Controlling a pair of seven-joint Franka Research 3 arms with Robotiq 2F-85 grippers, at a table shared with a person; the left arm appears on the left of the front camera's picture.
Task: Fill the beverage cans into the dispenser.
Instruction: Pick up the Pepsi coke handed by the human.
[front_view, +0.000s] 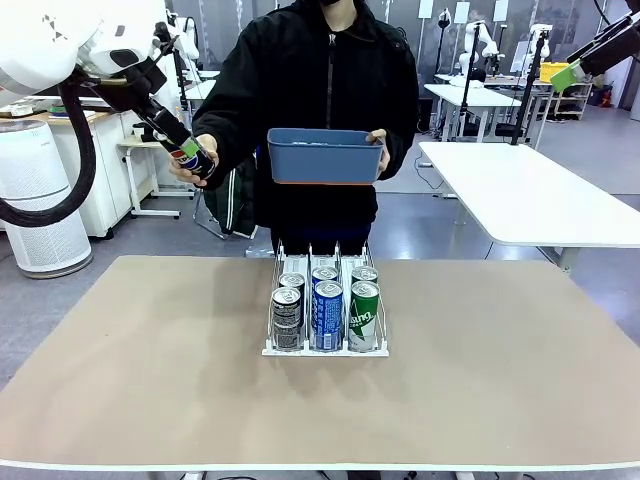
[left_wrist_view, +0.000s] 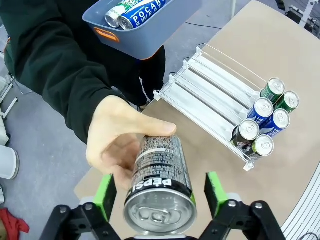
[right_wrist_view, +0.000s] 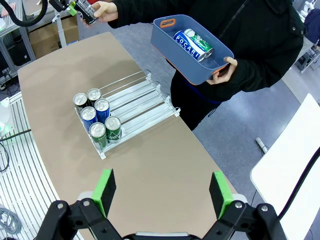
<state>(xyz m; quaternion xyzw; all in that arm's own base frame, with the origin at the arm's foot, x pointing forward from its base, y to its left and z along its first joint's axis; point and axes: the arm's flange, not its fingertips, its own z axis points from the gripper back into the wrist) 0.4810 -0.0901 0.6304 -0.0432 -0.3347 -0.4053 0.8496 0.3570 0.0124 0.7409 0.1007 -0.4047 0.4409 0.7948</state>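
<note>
A person's hand (left_wrist_view: 120, 140) holds out a dark Pepsi can (left_wrist_view: 159, 185) high over the table's far left. My left gripper (left_wrist_view: 160, 192) stands open around this can, a green pad (left_wrist_view: 106, 195) on each side with a small gap; the front view shows the gripper (front_view: 190, 152) at the can (front_view: 201, 161). The dispenser (front_view: 270, 350) sits mid-table with several cans (front_view: 327, 315) at its near end, dark, blue and green. My right gripper (right_wrist_view: 162, 192) hangs open and empty high above the table, seen at top right (front_view: 570, 75).
The person's other hand holds a blue bin (front_view: 325, 155) over the far edge, with a blue can and a green can (right_wrist_view: 192, 42) lying in it. The dispenser's lanes (left_wrist_view: 210, 95) are bare at their far end. A white table (front_view: 530, 190) stands at the back right.
</note>
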